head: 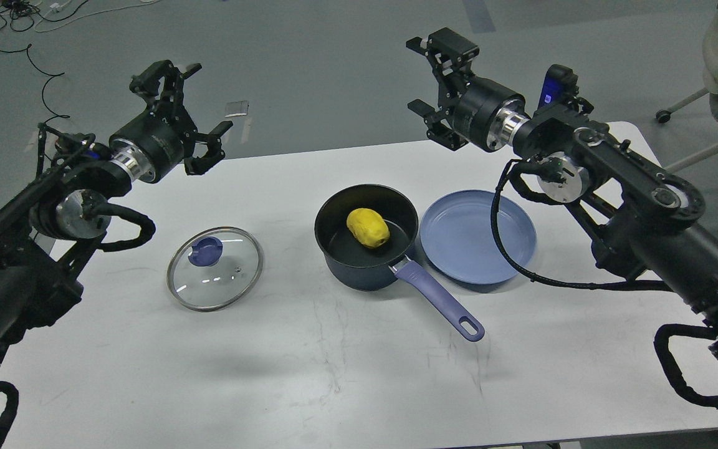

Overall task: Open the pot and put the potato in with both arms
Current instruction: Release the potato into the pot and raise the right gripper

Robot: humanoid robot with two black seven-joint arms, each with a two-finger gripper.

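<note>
A dark blue pot (359,268) with a purple handle (440,300) stands open in the middle of the white table. A yellow potato (368,227) lies inside it. The glass lid (214,268) with a blue knob lies flat on the table to the pot's left. My right gripper (426,81) is open and empty, raised high above the table's far edge, well behind the pot. My left gripper (189,115) is open and empty, raised at the far left, behind the lid.
An empty light blue plate (477,236) sits right of the pot, close to its rim. The white table (334,368) has its far edge just behind the pot. Cables lie on the floor at the far left. A chair stands at the far right.
</note>
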